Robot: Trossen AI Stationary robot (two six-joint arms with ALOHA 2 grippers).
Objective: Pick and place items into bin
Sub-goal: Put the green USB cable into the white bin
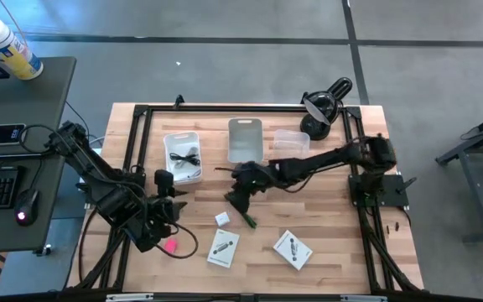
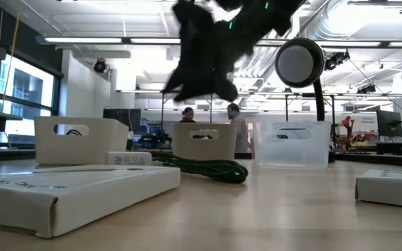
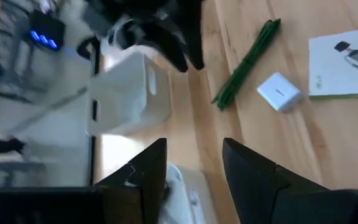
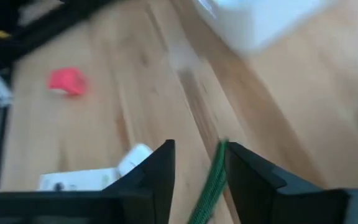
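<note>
Spanning the scene, the wooden surface (image 1: 334,252) carries three bins along its far side: a white bin (image 1: 183,156) holding a black cable (image 1: 184,158), a grey bin (image 1: 245,138) and a clear bin (image 1: 291,139). The right gripper (image 1: 240,200) hangs over the middle, fingers spread, just above the green cable (image 1: 248,220). The left gripper (image 1: 177,210) waits near the front left, fingers apart. Two white cards (image 1: 223,248) (image 1: 293,249) lie at the front, the white cube (image 1: 222,219) near the green cable, the pink block (image 1: 170,245) beside the left gripper.
</note>
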